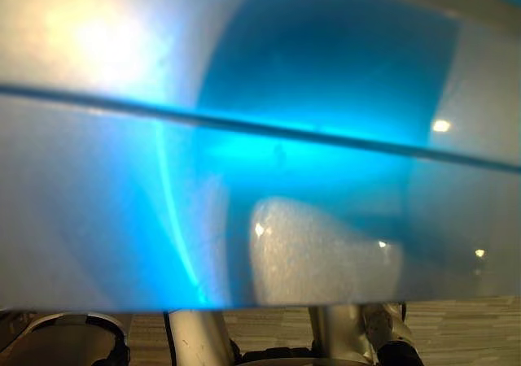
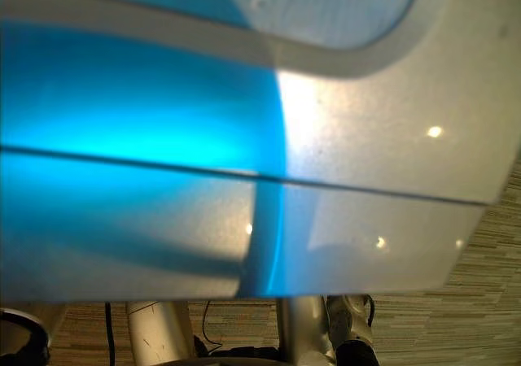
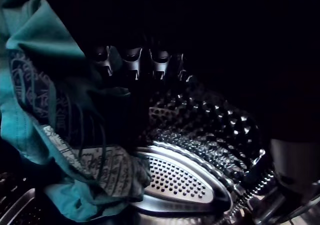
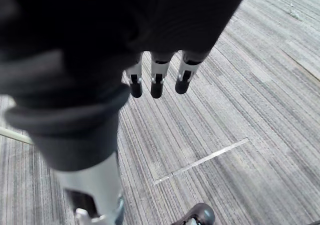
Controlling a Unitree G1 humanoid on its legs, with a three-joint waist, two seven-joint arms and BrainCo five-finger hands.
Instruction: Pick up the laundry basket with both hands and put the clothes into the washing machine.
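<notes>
- The left robot hand (image 3: 132,60) is reaching inside the washing machine drum (image 3: 215,130). The hand is open and grips nothing.
- The teal patterned clothes (image 3: 45,135) are in the drum just beside that hand. The crumpled bundle's long axis runs from the hand's side to the perforated paddle (image 3: 180,185), which its far end touches.
- The left hand is much the nearer, so any push falls to it.
- The right robot hand (image 4: 157,80) hangs open and empty over the striped floor (image 4: 240,110).
</notes>
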